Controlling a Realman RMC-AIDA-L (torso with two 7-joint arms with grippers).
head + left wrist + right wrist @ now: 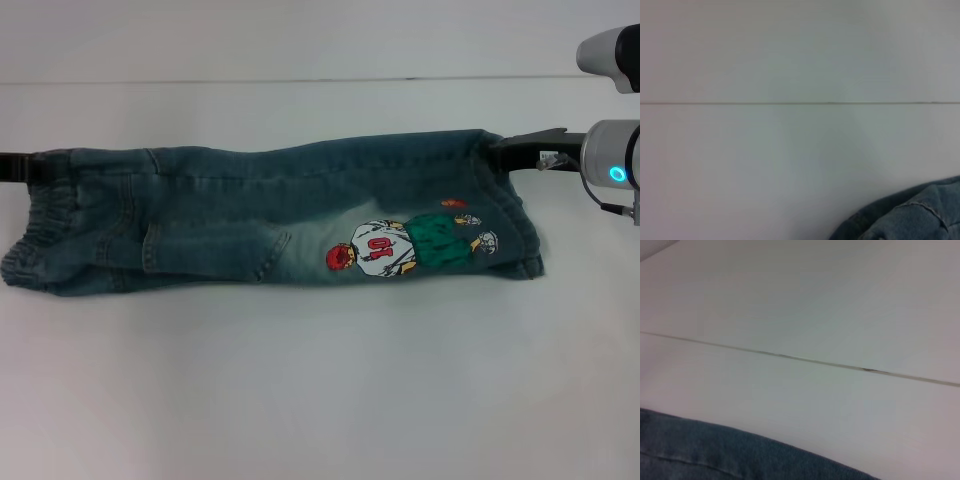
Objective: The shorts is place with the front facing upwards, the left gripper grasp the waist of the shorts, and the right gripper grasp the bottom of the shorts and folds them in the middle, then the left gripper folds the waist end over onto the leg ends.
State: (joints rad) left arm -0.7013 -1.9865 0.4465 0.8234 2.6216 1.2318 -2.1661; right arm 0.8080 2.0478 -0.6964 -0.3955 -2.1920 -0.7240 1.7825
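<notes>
- The shorts point(270, 225) lie stretched flat across the middle of the white table point(320, 400), running from 9 o'clock to 3 o'clock in the head view.
- Their gathered elastic waist point(35, 225) sits at the 9 o'clock end; the bottom of the shorts point(515, 215) sits at the 3 o'clock end.
- A cartoon football-player print point(405, 245) with the number 10 faces up, toward 4 o'clock from the middle of the denim.
- The left gripper point(25, 165) reaches in from the 9 o'clock edge and meets the far corner of the waist; only a black sliver shows, so I cannot tell how far its fingers are parted or whether they hold cloth.
- The right gripper point(505, 150) comes in from 3 o'clock on a silver wrist with a cyan light, its black fingers at the far corner of the hem, closed onto the denim edge.
- Each wrist view shows only a patch of denim point(910, 215) point(715, 450) against the table, with a thin seam line point(800, 103) crossing the surface.
</notes>
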